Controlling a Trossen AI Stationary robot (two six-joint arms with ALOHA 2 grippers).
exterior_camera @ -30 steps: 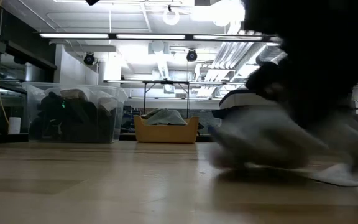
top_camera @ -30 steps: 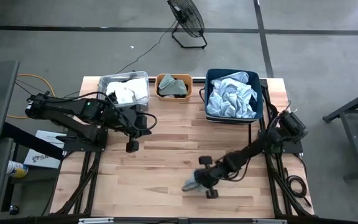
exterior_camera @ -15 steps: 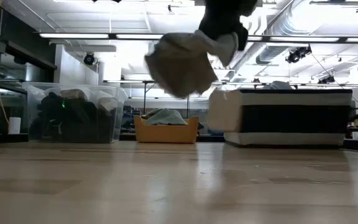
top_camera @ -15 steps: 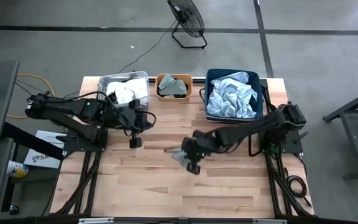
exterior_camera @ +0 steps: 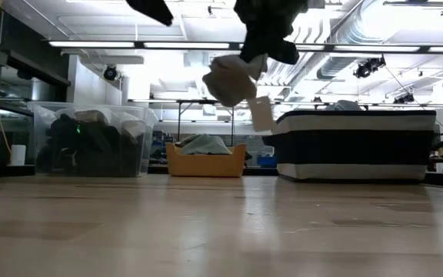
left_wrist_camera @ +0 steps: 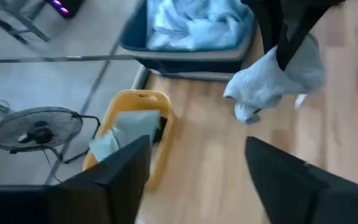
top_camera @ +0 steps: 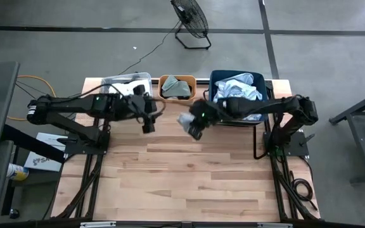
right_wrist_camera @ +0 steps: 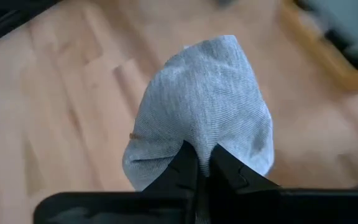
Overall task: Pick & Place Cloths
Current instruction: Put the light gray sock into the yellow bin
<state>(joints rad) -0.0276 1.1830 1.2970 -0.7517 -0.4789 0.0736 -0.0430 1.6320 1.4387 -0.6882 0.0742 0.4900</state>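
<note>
Grey cloth point(top_camera: 185, 120) pinched only by a fold in shut right gripper point(top_camera: 197, 121), upper centre, beside open left gripper point(top_camera: 147, 121); liable to slip short of orange bin point(top_camera: 177, 87).

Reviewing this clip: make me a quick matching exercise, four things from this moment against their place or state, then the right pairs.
Things
1. small grey cloth
2. left gripper
3. orange bin
4. navy bin

Place or state
A. between the clear and navy bins
B. heaped with pale blue cloth
C. pinched in the right gripper, off the table
D. open, holding nothing, near the clear bin

Pairs: 1-C, 2-D, 3-A, 4-B
</note>
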